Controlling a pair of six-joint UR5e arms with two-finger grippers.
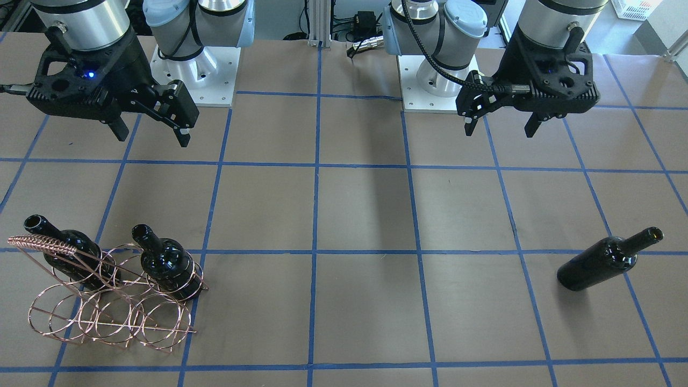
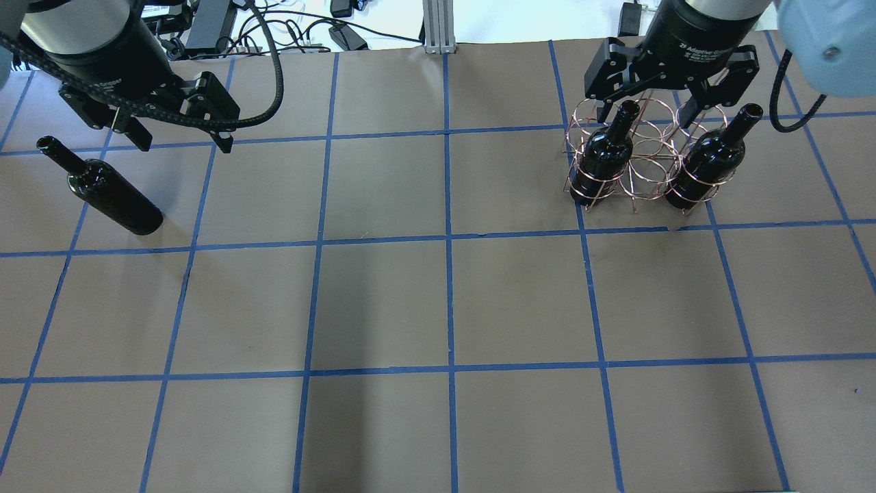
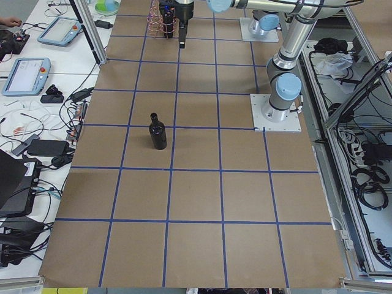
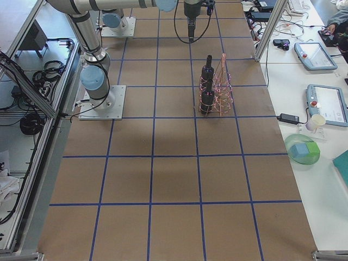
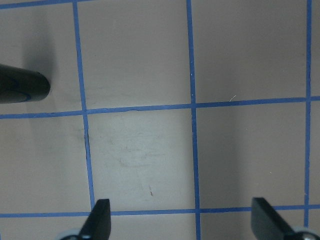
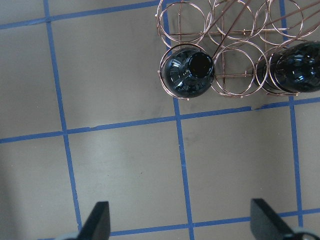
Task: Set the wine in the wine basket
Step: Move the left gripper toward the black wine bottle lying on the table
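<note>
A loose black wine bottle (image 1: 602,260) stands upright on the brown table, also in the overhead view (image 2: 113,198); its base shows in the left wrist view (image 5: 20,85). My left gripper (image 2: 178,137) hangs open and empty above the table, beside the bottle. The copper wire wine basket (image 1: 107,314) (image 2: 647,164) stands on the other side and holds two upright black bottles (image 2: 602,161) (image 2: 705,168), with a free hoop between them. My right gripper (image 2: 650,113) is open and empty, raised by the basket; its wrist view shows both bottles (image 6: 187,72) (image 6: 297,67).
The table is brown paper with a blue tape grid. The arm bases (image 1: 196,75) (image 1: 435,80) stand at the robot's edge. Tablets and cables (image 3: 30,73) lie on a side bench beyond the table's far edge.
</note>
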